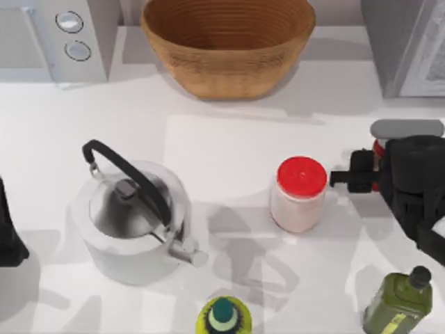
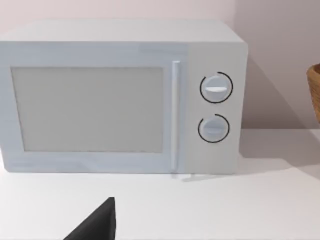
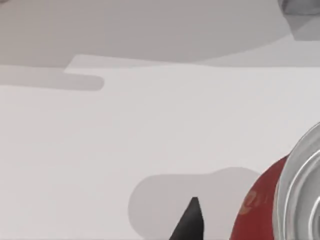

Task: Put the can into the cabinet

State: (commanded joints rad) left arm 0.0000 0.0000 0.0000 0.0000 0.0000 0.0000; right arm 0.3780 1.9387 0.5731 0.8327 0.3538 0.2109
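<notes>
The can (image 1: 377,148) stands near the table's right edge, and only slivers of its red side show under my right gripper (image 1: 368,170). In the right wrist view the can (image 3: 255,210) is close up, red with a silver top, beside one black fingertip (image 3: 192,220). The black gripper body covers most of the can from above. The cabinet (image 1: 410,42) is the grey unit at the back right corner, behind the can. My left arm (image 1: 7,229) is parked at the table's left edge.
A white jar with a red lid (image 1: 300,195) stands just left of the right gripper. A green bottle (image 1: 400,303) is at front right, a steel kettle (image 1: 132,223) at left, and a yellow-green bottle (image 1: 224,316) at front. A wicker basket (image 1: 226,42) and a microwave (image 2: 120,95) stand at the back.
</notes>
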